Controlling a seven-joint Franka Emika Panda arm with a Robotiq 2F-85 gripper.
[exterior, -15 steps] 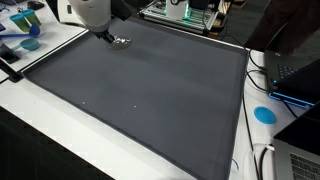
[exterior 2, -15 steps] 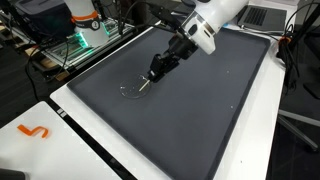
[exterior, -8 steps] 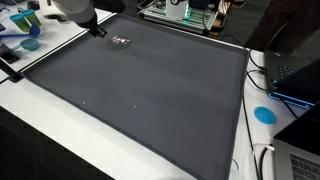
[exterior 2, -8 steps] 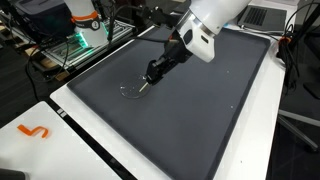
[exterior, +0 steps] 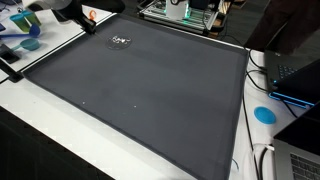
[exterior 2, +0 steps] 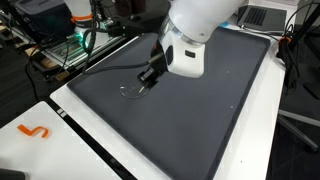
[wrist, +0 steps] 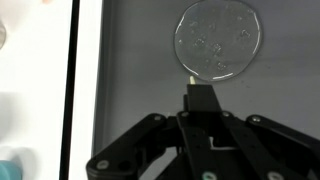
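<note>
Disc on the mat near its corner, just ahead of the gripper, table strip alongside

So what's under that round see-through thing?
Only the dark mat shows through the clear disc. The table runs under the mat, but that part is covered there.

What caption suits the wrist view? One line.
Black gripper, jaws shut, beside a clear round disc on a dark grey mat.

Bright even light, soft wrist-view blur
</note>
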